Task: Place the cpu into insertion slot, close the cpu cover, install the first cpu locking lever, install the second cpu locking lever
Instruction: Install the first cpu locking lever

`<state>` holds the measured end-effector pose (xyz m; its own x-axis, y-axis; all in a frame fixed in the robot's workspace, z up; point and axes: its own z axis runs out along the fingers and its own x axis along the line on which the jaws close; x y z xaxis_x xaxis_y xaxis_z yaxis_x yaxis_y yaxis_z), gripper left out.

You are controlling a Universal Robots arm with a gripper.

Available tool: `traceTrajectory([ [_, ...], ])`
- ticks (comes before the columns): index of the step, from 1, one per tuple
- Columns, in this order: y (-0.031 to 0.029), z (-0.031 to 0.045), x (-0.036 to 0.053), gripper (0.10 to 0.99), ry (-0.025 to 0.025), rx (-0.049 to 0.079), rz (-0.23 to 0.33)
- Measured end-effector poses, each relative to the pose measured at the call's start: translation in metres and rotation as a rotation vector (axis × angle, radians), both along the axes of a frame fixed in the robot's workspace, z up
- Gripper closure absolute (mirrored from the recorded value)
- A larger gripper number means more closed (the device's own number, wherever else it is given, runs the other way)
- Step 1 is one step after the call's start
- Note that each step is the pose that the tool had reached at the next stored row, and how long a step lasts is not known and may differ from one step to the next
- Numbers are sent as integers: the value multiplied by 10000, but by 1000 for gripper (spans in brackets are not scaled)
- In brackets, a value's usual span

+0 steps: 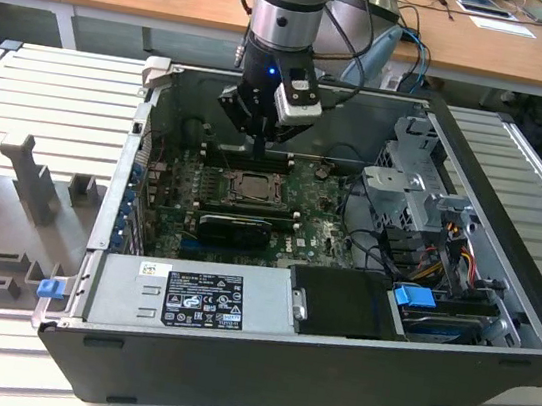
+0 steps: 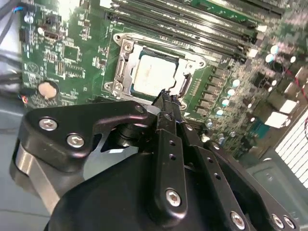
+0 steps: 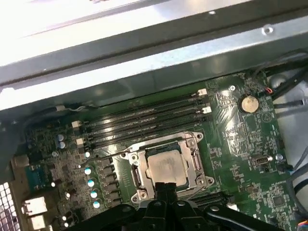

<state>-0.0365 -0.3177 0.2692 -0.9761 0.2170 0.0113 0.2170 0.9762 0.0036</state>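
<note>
Jaws together, nothing clamped; in both wrist views I see their tips hang over one edge of the cpu (image 3: 167, 168). The cpu lies flat in the insertion slot (image 1: 230, 181), pale silver-beige top up. It is square, with no long axis, its edges parallel to the black memory slots (image 3: 144, 121). The cpu cover (image 3: 136, 174), a silvery frame, lies flat around it, with the chip showing through the cut-out.

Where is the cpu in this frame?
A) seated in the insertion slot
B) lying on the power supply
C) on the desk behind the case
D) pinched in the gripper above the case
A: in both wrist views the cpu sits in the insertion slot, inside the cpu cover frame.
</note>
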Motion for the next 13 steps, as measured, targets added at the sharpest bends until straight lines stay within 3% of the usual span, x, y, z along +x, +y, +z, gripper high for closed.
traceTrajectory([
  [1, 0, -1, 0, 980, -3, 0, 461],
  [7, 0, -4, 0, 980, -6, 1, 1989],
  [10, 0, -5, -8, 980, -9, 1, 2331],
  [13, 0, -9, -77, 980, -23, 17, 2345],
])
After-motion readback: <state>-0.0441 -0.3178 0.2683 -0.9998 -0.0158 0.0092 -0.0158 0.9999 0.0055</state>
